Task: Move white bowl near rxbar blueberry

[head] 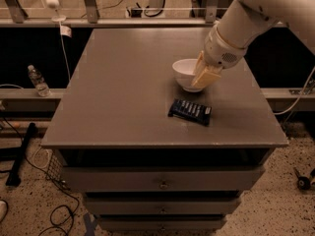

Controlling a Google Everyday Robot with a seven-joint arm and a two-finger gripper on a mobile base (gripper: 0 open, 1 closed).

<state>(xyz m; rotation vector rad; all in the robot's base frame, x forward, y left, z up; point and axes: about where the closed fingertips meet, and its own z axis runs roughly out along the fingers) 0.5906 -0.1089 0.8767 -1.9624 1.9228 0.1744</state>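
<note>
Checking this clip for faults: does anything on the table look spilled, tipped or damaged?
Nothing stands out. The white bowl is upright, the gripper clamped on its rim; the rxbar blueberry lies flat just in front.

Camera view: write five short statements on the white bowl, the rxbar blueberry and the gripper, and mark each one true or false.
1. The white bowl stands upright with its opening upward. True.
2. The rxbar blueberry lies inside the bowl. False: it lies flat on the table, apart from the bowl.
3. The gripper is closed on the bowl's rim. True.
4. The bar lies behind the bowl, by the table's far edge. False: it lies closer to the front edge than the bowl does.
5. A water bottle stands on the table. False: it stands off the table, lower down, at the left of the view.
</note>
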